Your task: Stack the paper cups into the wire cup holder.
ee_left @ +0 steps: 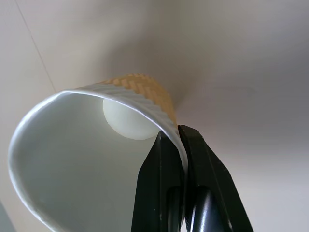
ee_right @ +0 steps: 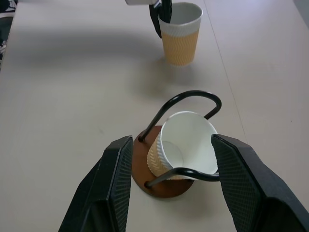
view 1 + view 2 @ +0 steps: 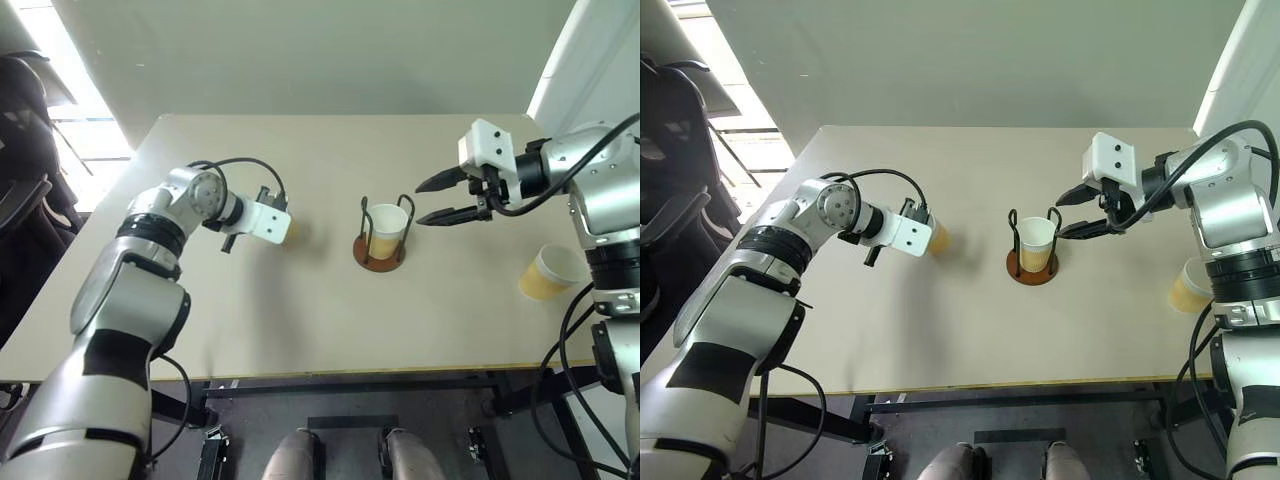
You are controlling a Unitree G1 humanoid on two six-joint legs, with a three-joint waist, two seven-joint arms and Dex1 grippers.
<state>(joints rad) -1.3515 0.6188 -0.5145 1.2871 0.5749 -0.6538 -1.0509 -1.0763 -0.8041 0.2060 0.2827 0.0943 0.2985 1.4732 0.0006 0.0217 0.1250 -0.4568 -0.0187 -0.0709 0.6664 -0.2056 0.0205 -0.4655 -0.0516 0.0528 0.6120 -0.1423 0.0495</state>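
Black fingers of the left pincer (image 1: 181,159) pinch the rim of a tan-walled, white-lined paper cup (image 2: 180,34) upright on the beige desk (image 3: 300,320). Right pincer (image 3: 437,200) gapes, empty, beside the black-wire, brown-based cup holder (image 3: 380,252) containing a second cup (image 3: 387,230); a third (image 3: 551,273) lies beyond.

A wire cup holder (image 3: 381,240) stood near the middle of the desk (image 3: 300,310), with one paper cup (image 3: 387,229) sitting upright inside it. Just to the holder's right, the right pincer (image 3: 437,200) hovered with its fingers apart. Well to the holder's left, the left pincer (image 3: 284,226) reached toward it. Far to the holder's right, another cup (image 3: 550,273) stood upright near the desk's edge.
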